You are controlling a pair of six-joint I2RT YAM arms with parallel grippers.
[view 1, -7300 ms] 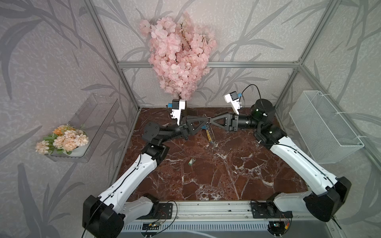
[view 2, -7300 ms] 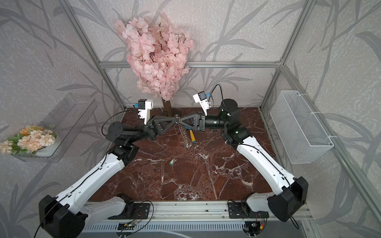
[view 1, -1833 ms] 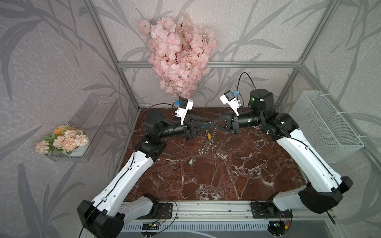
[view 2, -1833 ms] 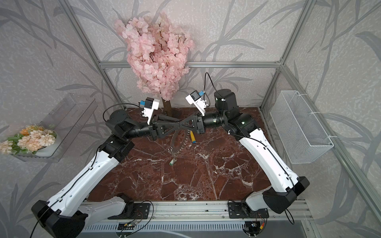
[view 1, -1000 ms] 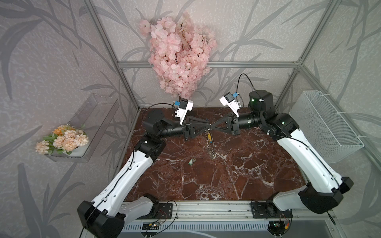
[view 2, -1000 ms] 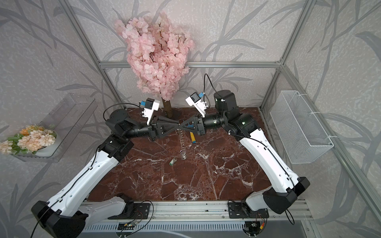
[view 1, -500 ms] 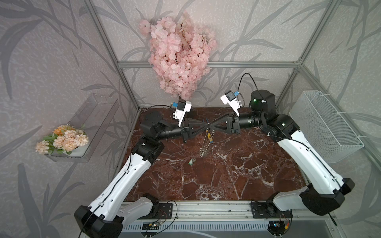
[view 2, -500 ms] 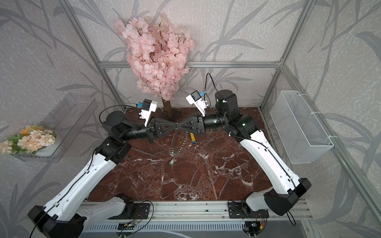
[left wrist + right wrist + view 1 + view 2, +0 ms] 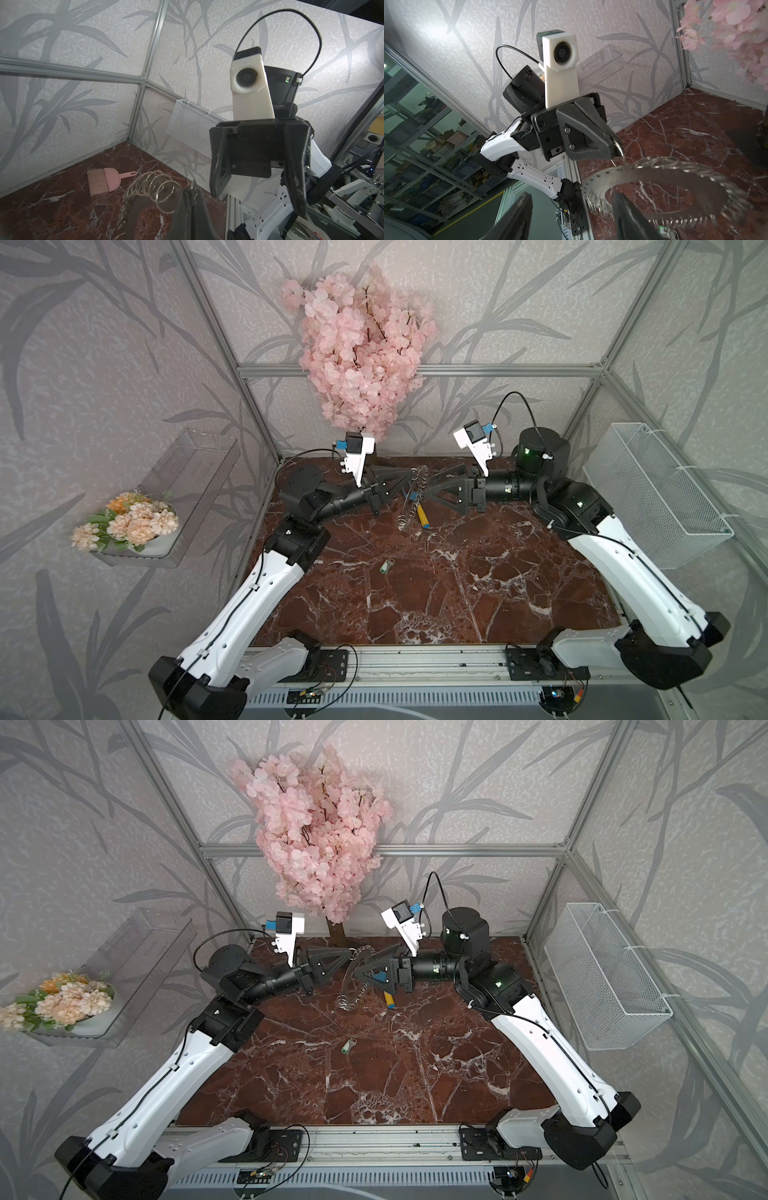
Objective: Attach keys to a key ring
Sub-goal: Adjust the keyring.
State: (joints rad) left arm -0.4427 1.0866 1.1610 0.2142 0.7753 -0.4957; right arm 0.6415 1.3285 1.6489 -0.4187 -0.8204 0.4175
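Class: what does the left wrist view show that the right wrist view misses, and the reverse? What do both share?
Only the left wrist view: the pink brush, the white mesh basket. Only the right wrist view: pink blossoms, the clear wall shelf. Both: the marble table, the key ring, the left end effector shut on one of its split rings, the open right end effector.

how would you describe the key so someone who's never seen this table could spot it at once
Look at the red-brown marble table. Near its middle, alone and closer to the front than the hanging key ring and the blue-and-yellow toy fork, lies the key. It is tiny, silver with a pale green tag.
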